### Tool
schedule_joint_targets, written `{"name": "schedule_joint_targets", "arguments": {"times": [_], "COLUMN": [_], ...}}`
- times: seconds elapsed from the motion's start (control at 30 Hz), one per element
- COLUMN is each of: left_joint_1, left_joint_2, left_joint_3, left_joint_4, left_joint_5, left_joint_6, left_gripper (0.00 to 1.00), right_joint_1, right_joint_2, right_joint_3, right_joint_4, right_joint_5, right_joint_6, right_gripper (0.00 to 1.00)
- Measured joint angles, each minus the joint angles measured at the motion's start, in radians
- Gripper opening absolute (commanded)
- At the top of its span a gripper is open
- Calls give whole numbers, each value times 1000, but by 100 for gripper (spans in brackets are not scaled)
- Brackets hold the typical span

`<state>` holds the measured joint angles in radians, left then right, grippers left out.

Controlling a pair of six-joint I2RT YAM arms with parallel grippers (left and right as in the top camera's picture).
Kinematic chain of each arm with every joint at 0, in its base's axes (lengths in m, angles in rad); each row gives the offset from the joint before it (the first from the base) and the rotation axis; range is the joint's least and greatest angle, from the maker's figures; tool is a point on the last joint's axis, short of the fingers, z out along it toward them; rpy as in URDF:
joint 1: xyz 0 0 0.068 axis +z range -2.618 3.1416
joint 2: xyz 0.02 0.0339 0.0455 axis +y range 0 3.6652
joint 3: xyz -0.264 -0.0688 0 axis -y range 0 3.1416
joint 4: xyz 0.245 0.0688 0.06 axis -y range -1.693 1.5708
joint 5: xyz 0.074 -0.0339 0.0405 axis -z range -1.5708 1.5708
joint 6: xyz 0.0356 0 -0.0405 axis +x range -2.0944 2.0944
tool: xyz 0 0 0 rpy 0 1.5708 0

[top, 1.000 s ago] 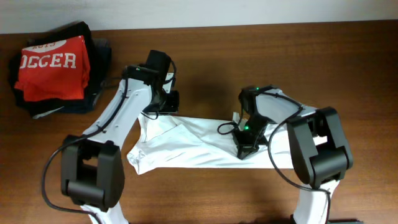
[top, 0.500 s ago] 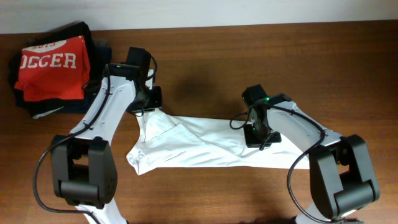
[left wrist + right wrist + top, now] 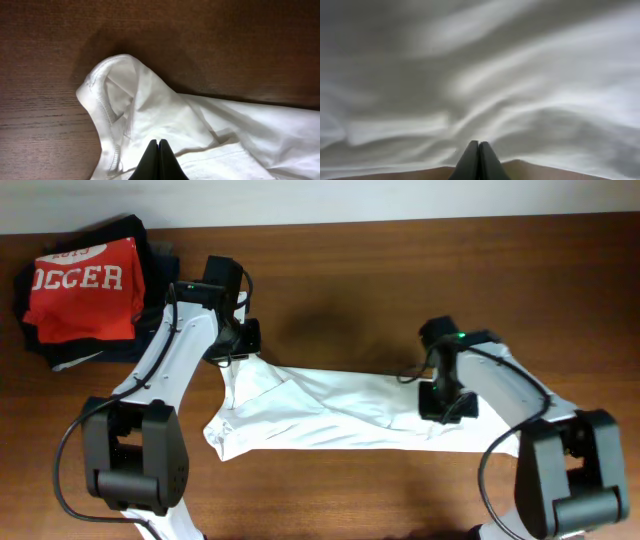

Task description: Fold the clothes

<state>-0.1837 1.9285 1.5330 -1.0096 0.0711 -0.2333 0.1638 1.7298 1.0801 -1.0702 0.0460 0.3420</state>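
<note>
On the table [image 3: 330,500], a T-shirt [image 3: 320,415] stretched across the middle, right of a clothes pile [image 3: 85,290], with left gripper [image 3: 158,150] jaws shut on nothing above its left part and right gripper [image 3: 478,149] jaws shut on nothing, moving right over its right half.

The red shirt [image 3: 85,290] reads "OCCER"; smaller print above, perhaps digits.

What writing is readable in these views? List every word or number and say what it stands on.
"OCCER": white capitals on the red shirt, which lies on the dark garments at far left. Any letter before the "O" is lost at the shirt's edge.
Small line above that word: too blurred to read.
white T-shirt: no print visible in the overhead or either wrist view.
</note>
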Motion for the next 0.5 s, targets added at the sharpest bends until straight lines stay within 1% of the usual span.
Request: {"name": "schedule_joint_targets", "arguments": {"times": [0.07, 0.13, 0.2, 0.23, 0.27, 0.33, 0.37, 0.4, 0.47, 0.5], "left_joint_1": [0, 4, 9, 10, 10, 10, 10, 10, 10, 10], "left_joint_2": [0, 0, 0, 0, 0, 0, 0, 0, 0, 0], "left_joint_3": [0, 0, 0, 0, 0, 0, 0, 0, 0, 0], "left_joint_4": [0, 2, 1, 0, 0, 0, 0, 1, 0, 0], "left_joint_5": [0, -1, -2, -1, -1, -1, -1, -1, -1, -1], "left_joint_6": [0, 0, 0, 0, 0, 0, 0, 0, 0, 0], "left_gripper": [0, 1, 1, 0, 1, 1, 1, 1, 1, 1], "right_joint_1": [-77, -126, -156, -166, -190, -228, -276, -300, -361, -391], "right_joint_2": [-5, -7, -8, -8, -8, -8, -16, -22, -27, -28], "right_joint_3": [-10, -71, -143, -151, -147, -108, -12, 45, 67, 50], "right_joint_4": [4, 34, 36, 35, 61, 18, -49, -69, -93, -74], "right_joint_5": [0, 3, 3, 4, 2, -4, -5, -5, -8, -8], "right_joint_6": [0, 0, 22, 32, 42, 48, 48, 47, 48, 48], "right_gripper": [4, 4, 4, 4, 4, 4, 4, 4, 4, 4]}}
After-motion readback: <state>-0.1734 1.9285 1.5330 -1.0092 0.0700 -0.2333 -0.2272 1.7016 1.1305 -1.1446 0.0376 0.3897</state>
